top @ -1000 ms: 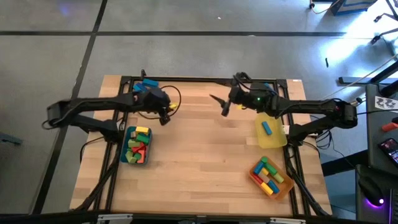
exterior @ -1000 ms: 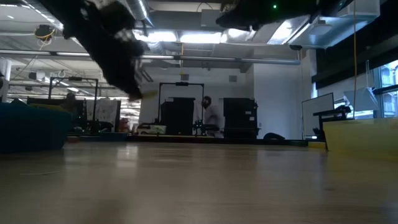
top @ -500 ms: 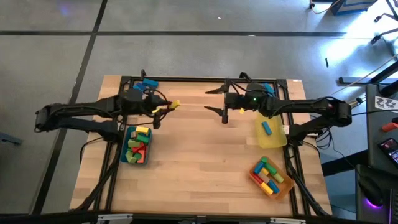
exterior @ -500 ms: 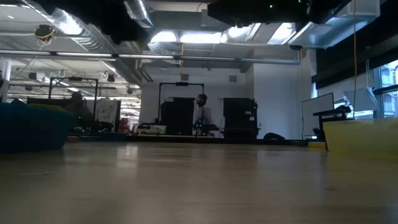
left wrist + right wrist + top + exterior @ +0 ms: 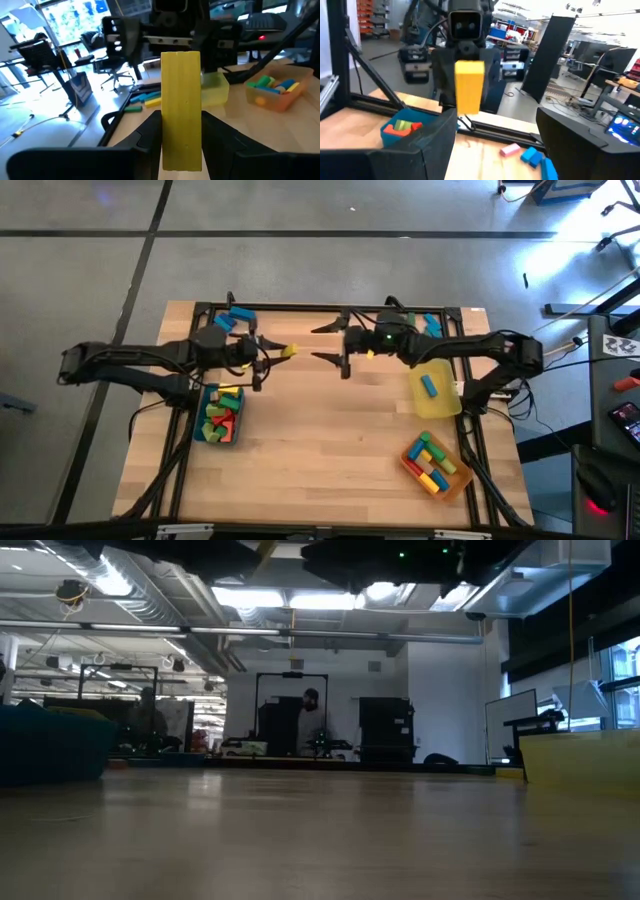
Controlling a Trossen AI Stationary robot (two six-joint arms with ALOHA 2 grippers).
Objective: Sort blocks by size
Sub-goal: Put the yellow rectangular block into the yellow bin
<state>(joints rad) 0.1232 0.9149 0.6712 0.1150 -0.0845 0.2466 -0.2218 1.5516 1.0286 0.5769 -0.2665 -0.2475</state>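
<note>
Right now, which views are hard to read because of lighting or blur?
Low view: both arms are dark silhouettes against bright ceiling lights, with the tabletop soft up close. Right wrist view: the right gripper's fingers are near, dark and blurred. Left wrist view: the yellow block is evenly lit and clear.

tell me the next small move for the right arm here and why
Probably ease the right gripper forward around the yellow block, then close. The left gripper holds that block out toward it, and the right jaws stand open just short of it.
</note>
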